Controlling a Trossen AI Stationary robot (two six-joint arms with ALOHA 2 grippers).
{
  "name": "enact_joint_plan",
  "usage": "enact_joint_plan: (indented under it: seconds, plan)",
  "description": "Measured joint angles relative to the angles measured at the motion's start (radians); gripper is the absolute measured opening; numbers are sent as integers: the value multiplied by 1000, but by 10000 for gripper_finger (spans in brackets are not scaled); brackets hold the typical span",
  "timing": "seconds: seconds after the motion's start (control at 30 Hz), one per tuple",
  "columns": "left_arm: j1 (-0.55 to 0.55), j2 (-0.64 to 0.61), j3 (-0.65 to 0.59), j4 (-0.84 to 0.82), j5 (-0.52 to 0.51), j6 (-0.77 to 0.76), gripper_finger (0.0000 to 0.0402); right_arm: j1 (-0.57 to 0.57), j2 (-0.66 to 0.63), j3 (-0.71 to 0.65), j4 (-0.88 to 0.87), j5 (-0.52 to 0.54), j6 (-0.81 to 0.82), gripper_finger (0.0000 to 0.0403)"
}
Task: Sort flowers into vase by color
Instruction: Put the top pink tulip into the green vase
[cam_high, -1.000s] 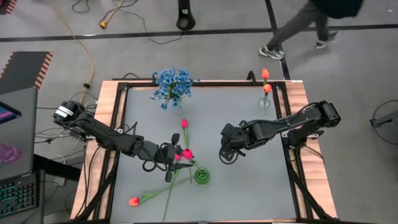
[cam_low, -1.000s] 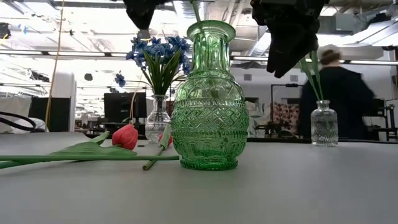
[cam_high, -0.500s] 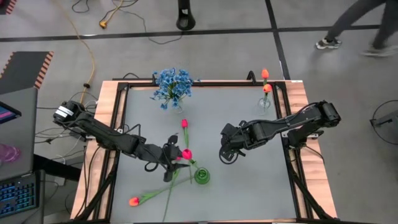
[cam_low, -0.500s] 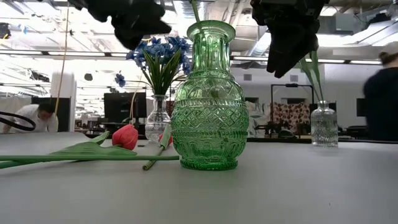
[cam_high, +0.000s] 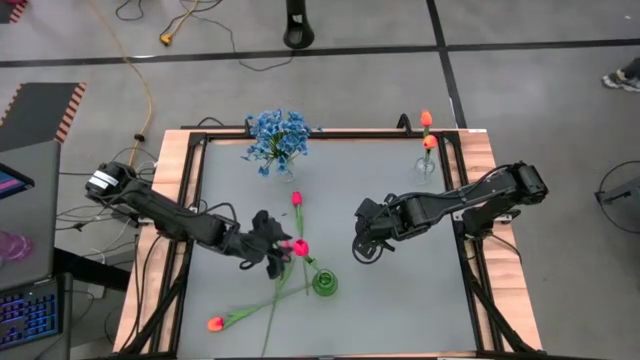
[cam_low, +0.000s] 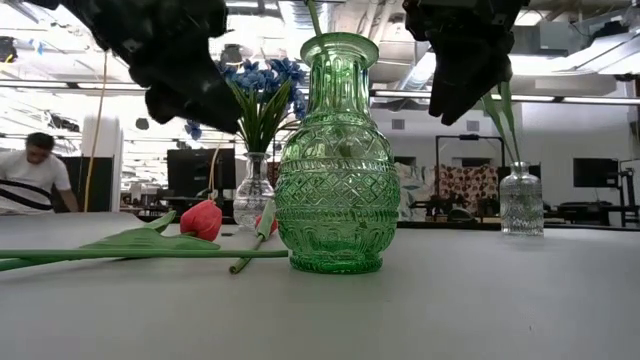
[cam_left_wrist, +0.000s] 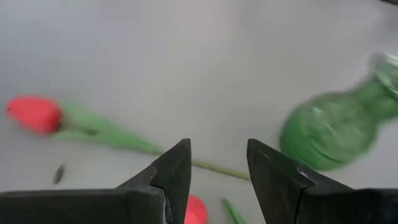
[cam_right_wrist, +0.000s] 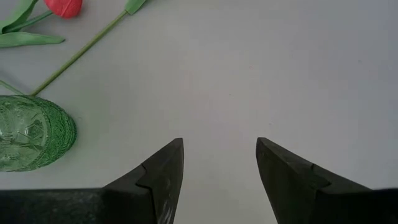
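While your left gripper (cam_high: 272, 250) hovers parted and empty over the pink-red tulips (cam_high: 298, 246) lying on the smooth grey table (cam_high: 400, 300), the ribbed, diamond-cut green glass vase (cam_low: 337, 160) stands beside them. Blue blossoms (cam_high: 278, 137) fill one clear vase, orange tulips (cam_high: 427, 130) another. Your right gripper (cam_right_wrist: 219, 163) waits mid-table, spread, holding nothing.

Overhead and table-level views share the green vase (cam_high: 325, 283).
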Motion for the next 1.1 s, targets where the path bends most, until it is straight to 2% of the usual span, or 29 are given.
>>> enact_joint_plan:
  seconds: [0.5,0.83,1.1]
  plan:
    - [121,1,-2,-34,2,-278,143,0,0,0,0,0,0,228]
    - [164,181,-3,24,74,-339,143,0,0,0,7,0,0,228]
    - [248,288,-3,69,137,-405,143,0,0,0,14,1,-2,228]
